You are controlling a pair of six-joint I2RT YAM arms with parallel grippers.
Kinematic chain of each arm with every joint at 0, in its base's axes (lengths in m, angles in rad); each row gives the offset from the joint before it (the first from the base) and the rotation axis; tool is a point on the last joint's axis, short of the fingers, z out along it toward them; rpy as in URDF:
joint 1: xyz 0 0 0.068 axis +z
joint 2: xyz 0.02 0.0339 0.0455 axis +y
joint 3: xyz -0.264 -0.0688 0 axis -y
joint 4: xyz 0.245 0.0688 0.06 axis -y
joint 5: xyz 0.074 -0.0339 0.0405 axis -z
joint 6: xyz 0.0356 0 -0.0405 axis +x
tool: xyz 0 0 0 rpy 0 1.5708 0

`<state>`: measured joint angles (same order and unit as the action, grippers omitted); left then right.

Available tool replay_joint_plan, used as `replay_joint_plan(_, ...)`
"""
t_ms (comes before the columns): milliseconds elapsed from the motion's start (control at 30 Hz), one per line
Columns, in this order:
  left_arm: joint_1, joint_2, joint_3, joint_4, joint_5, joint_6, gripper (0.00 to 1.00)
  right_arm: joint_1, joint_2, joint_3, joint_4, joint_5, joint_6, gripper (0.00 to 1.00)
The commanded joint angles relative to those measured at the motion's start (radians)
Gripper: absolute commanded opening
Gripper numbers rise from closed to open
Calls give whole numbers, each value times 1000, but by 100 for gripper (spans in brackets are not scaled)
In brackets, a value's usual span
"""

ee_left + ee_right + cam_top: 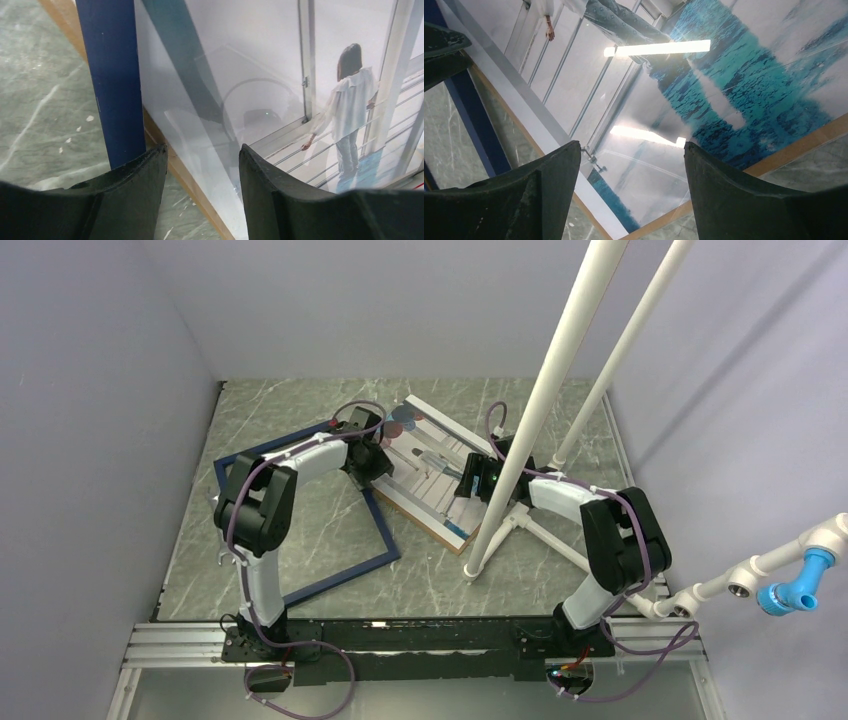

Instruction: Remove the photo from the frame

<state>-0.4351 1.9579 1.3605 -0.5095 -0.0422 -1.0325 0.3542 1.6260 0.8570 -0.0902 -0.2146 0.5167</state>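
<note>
The photo lies face up on a brown backing board at the middle of the table, with a glossy clear sheet over it. The navy frame lies flat to its left, apart from the print, and one bar overlaps the board's near-left edge. My left gripper is open over the photo's left edge; its wrist view shows the photo and the board edge between the jaws, and the frame bar outside them. My right gripper is open over the photo's teal end. Both grippers hold nothing.
A white pipe stand rises from the table just right of the photo, with feet spread near my right arm. Grey walls enclose the marble-patterned table. The frame bar also shows in the right wrist view.
</note>
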Motion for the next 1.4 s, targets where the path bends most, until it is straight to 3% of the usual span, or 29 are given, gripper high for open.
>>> replay_joint_plan(0, 27, -56, -63, -43, -37, 39, 59, -4, 7, 8, 11, -3, 0, 77)
replay_joint_plan(200, 42, -93, -87, -38, -34, 68, 60, -2, 9, 14, 10, -4, -5, 77)
replay_joint_plan(400, 42, -90, -63, -29, -5, 91, 71, 15, -7, 28, -7, -8, -26, 80)
replay_joint_plan(667, 35, -4, -19, 32, 33, 84, 77, 43, -60, 47, -44, 1, -31, 81)
replay_joint_plan(1233, 72, 235, 286, 37, 65, 163, 82, 44, -36, 92, -92, -58, -82, 86)
replay_joint_plan(1367, 79, 228, 339, -6, 82, 219, 83, 45, -49, 88, -102, -75, -96, 87)
